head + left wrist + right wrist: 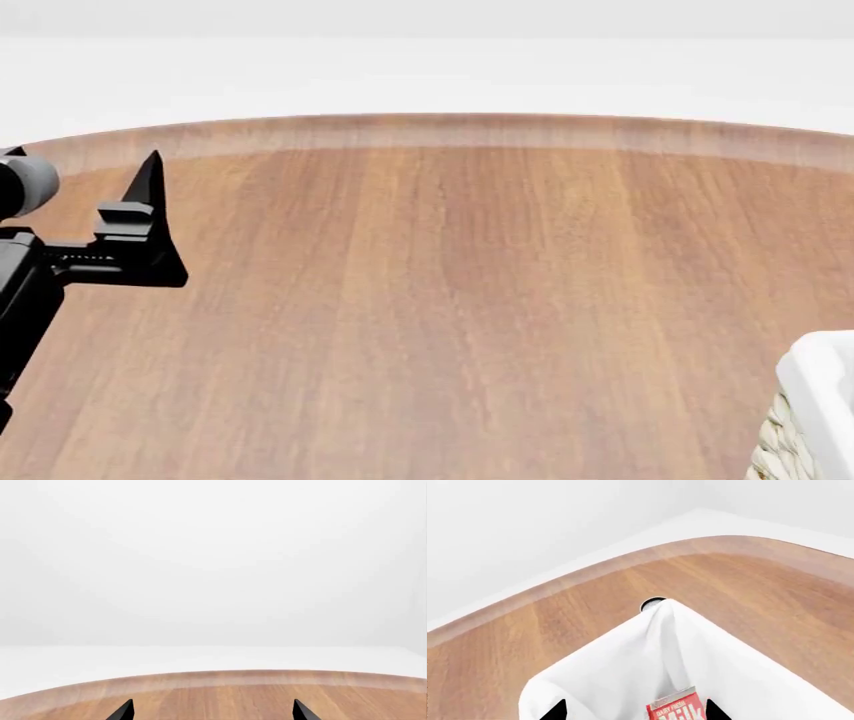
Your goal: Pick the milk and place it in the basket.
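The milk (677, 709), a red carton with white lettering, shows only its top part in the right wrist view, inside the basket (627, 665) against the white cloth liner. My right gripper (635, 711) hangs open over the basket. Its two dark fingertips stand wide apart on either side of the carton, with a clear gap on one side. A corner of the basket (817, 400) shows at the lower right of the head view. My left gripper (213, 712) is open and holds nothing, over bare wood at the table's left, and one of its fingers (147, 200) shows in the head view.
The round wooden table (441, 280) curves away at its far edge (441, 125), with white floor and wall beyond. A small dark round thing (652, 602) lies on the table just behind the basket's far corner, mostly hidden.
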